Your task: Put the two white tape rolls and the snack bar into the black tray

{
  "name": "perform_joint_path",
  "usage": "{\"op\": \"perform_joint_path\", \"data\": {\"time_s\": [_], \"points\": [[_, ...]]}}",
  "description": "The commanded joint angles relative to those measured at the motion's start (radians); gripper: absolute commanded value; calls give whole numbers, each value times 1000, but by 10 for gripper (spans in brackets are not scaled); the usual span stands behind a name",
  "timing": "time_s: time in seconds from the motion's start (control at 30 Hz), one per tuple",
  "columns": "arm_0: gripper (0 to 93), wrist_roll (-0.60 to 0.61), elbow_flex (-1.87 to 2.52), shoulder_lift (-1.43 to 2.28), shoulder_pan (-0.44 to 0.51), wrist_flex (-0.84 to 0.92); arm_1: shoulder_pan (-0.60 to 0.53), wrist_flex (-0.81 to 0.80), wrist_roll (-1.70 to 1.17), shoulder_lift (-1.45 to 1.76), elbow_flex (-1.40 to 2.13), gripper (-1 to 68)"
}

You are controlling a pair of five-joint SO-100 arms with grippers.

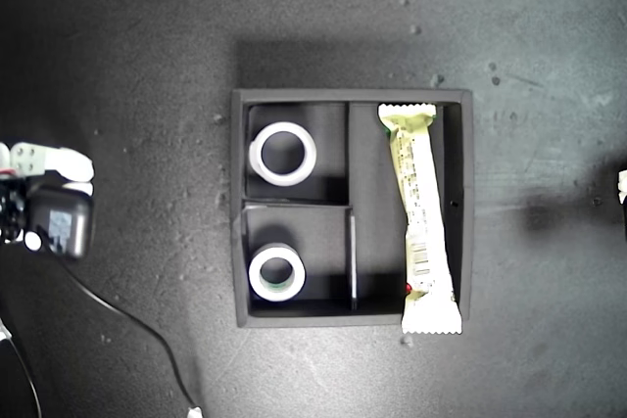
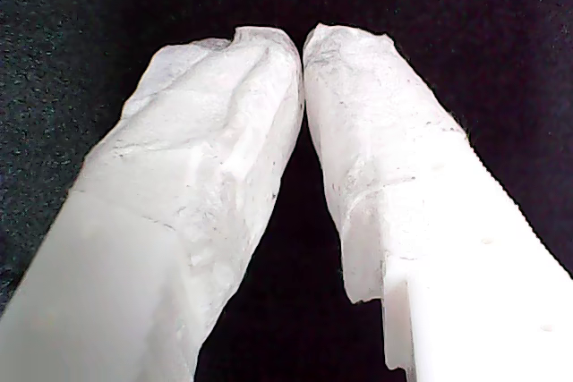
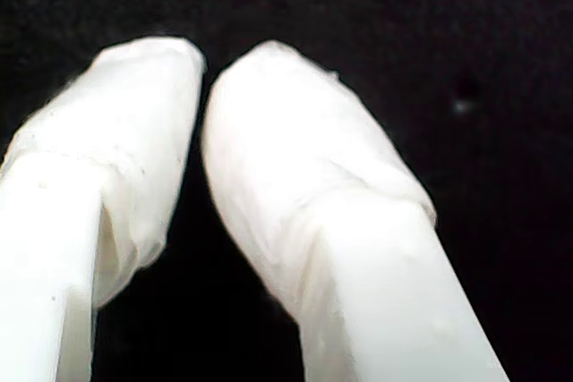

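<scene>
The black tray (image 1: 237,205) lies in the middle of the exterior view. The wider white tape roll (image 1: 257,156) sits flat in the tray's upper-left compartment. The smaller roll (image 1: 256,277), with a greenish core, lies in the lower-left one. The snack bar (image 1: 419,212) lies barcode side up along the long compartment on the exterior view's right, its lower crimped end resting over the tray wall. My first gripper (image 2: 302,42) is shut with nothing in it, over bare dark mat. My second gripper (image 3: 204,64) is also shut, holding nothing.
An arm (image 1: 49,205) with a black motor and cable (image 1: 137,325) sits at the exterior view's left edge, well away from the tray. A white sliver of another arm (image 1: 622,183) shows at the exterior view's right edge. Dark mat (image 1: 118,66) surrounds the tray.
</scene>
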Motion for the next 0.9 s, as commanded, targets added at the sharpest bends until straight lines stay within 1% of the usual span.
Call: {"op": "perform_joint_path", "data": {"time_s": [0.0, 0.13, 0.87], "points": [[2, 161, 58, 51, 17, 38, -3, 2, -106, 3, 12, 0], [2, 143, 58, 51, 17, 38, -3, 2, -106, 3, 12, 0], [2, 143, 58, 51, 17, 38, -3, 2, -106, 3, 12, 0]]}}
